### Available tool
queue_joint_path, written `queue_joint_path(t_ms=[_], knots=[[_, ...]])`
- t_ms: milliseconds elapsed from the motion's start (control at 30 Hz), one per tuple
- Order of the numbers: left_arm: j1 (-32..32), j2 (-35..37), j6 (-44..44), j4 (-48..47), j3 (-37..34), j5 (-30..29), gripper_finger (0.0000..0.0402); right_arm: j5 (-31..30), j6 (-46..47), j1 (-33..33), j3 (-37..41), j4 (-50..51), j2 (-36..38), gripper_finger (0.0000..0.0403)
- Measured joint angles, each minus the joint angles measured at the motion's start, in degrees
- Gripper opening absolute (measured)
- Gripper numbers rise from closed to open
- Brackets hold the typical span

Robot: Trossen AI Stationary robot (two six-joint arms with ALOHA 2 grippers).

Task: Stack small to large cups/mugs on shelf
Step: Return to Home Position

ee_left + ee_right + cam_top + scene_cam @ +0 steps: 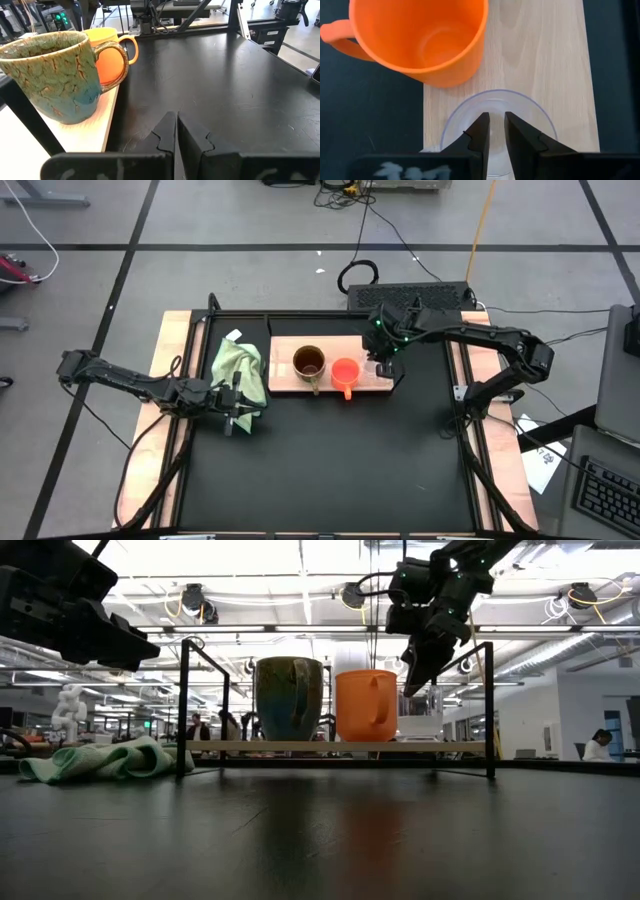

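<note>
The shelf (285, 383) is a light wooden board at the table's far middle. On it, standing upright in a row, are the brown mug (308, 362), the orange cup (345, 372) and the clear cup (422, 715), the clear one furthest right. My right gripper (497, 117) slants down over the clear cup (497, 91). Its fingers are a narrow gap apart, and their tips lie within the outline of the cup's rim. My left gripper (176, 117) is shut with nothing in it. It waits above the table's left side, by the near end of the green cloth (240, 370). My right gripper comes at the clear cup's open top (470, 107) slanting down from the table's right. Both fingertips (481, 122) show inside the rim's outline, and nothing shows between them. I cannot tell whether they touch the cup, which stands upright on the shelf.
The green cloth (100, 760) lies crumpled left of the shelf. A black tube frame (183, 705) runs around the table's edges. The orange cup's handle (340, 37) points toward the near side. The black tabletop (330, 465) stretches bare in front of the shelf.
</note>
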State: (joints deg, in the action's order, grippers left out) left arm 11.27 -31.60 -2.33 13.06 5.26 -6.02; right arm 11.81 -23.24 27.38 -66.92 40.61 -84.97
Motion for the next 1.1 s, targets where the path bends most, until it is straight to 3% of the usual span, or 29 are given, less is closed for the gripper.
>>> queue_joint_path(t_ms=[567,700,1000,1100], knots=[[0.0,0.0,0.0,0.0,0.0,0.0,0.0021,0.0,0.1,-0.1,0.0,0.2,0.2,0.0047],[0.0,0.0,0.0,0.0,0.0,0.0,0.0021,-2.5,0.3,-0.1,-0.6,0.3,0.9,0.0047],[0.0,0.0,0.1,0.3,0.0,0.0,0.0021,-2.7,1.7,-0.2,-1.4,0.0,8.0,0.0047],[0.0,0.0,0.2,0.7,0.0,0.0,0.0021,0.3,3.3,-0.2,-1.1,-0.3,11.2,0.0043]])
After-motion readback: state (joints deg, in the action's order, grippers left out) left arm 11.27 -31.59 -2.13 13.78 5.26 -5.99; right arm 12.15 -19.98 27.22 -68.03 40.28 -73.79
